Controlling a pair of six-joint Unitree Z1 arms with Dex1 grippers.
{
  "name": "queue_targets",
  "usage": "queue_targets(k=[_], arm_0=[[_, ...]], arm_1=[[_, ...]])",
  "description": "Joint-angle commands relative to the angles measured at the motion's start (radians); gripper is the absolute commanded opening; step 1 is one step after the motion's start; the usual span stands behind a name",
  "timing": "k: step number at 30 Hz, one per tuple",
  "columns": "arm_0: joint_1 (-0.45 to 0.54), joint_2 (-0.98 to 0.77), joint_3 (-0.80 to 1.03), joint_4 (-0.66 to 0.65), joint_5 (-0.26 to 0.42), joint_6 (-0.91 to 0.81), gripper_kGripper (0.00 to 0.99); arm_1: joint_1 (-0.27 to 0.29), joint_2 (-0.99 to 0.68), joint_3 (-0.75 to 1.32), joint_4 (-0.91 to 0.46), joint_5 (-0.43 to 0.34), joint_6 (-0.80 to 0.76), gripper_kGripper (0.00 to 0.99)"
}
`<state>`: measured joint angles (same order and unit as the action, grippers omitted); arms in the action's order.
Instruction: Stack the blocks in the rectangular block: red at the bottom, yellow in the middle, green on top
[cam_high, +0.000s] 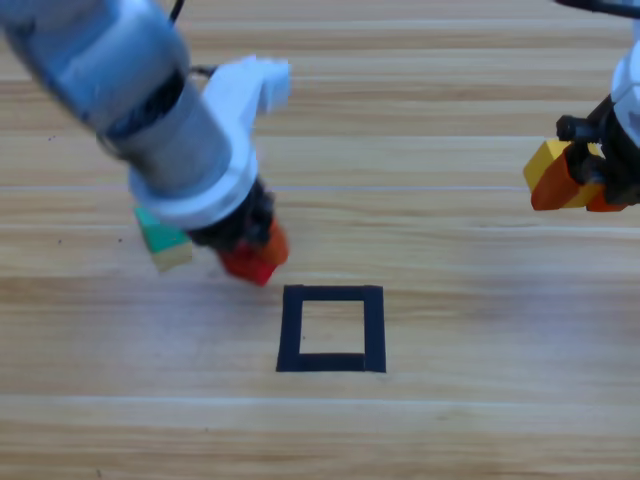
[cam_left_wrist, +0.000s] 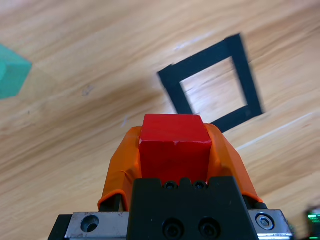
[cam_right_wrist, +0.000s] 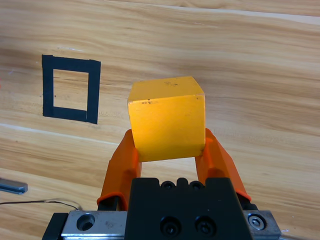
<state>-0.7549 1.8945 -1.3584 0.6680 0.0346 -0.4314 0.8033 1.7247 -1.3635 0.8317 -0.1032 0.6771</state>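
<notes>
My left gripper (cam_high: 255, 255) is shut on the red cube (cam_left_wrist: 173, 145), held above the table just up and left of the black tape square (cam_high: 332, 329). In the left wrist view the tape square (cam_left_wrist: 212, 82) lies ahead and to the right of the cube. The teal-green cube (cam_high: 160, 238) sits on the table under the left arm, partly hidden by it; it shows at the left edge of the left wrist view as the green cube (cam_left_wrist: 12, 71). At the right edge my right gripper (cam_high: 570, 180) is shut on the yellow cube (cam_right_wrist: 167, 117), held in the air.
The inside of the tape square (cam_right_wrist: 70, 89) shows bare wood. A thin cable and a metal piece (cam_right_wrist: 12, 186) lie near the table's edge in the right wrist view.
</notes>
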Motion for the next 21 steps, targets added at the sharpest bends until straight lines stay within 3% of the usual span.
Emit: queue_targets(k=[1,10,13,21], arm_0=[[-0.081,0.043,-0.076,0.071,0.031,-0.124,0.008],[-0.192,0.222,-0.321,0.285,0.151,-0.4,0.006],[-0.228,0.333,-0.476,0.424,0.185,-0.503,0.008],[-0.238,0.397,-0.545,0.481,0.136,-0.586,0.009]], arm_1=[[0.017,0.105,0.001,0.017,0.014,-0.004,0.233],[0.017,0.13,-0.013,0.017,0.022,-0.036,0.233],[0.019,0.131,-0.013,0.017,0.03,-0.042,0.233],[0.017,0.142,-0.011,0.017,0.036,-0.045,0.233]])
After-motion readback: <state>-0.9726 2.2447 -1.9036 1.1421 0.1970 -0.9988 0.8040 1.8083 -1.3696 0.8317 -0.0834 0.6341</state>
